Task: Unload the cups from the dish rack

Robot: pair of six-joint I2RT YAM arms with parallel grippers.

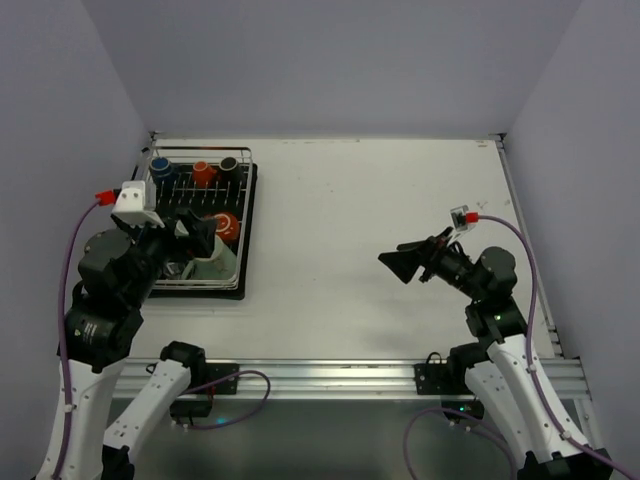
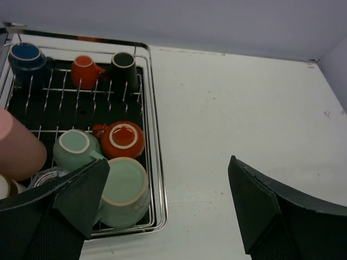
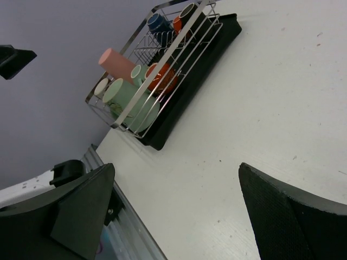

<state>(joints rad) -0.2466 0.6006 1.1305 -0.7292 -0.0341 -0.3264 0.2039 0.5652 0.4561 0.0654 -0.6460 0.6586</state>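
Silver wire marks the dish rack, which sits on a black tray at the far left of the white table. Every cup I can see is inside the rack. Along its far row stand a blue espresso cup, an orange cup and a black cup. Nearer me are a red-orange cup, a small teal mug just beside it, and a larger teal mug in the near right corner. A salmon tumbler lies tilted at the left side.

My left gripper hangs over the near half of the rack, jaws spread wide with nothing between them. On its wrist camera one finger overlaps the larger teal mug, but I cannot tell whether they touch.

My right gripper is well apart from the rack, over bare table on the right and pointing towards it, jaws likewise spread and empty.
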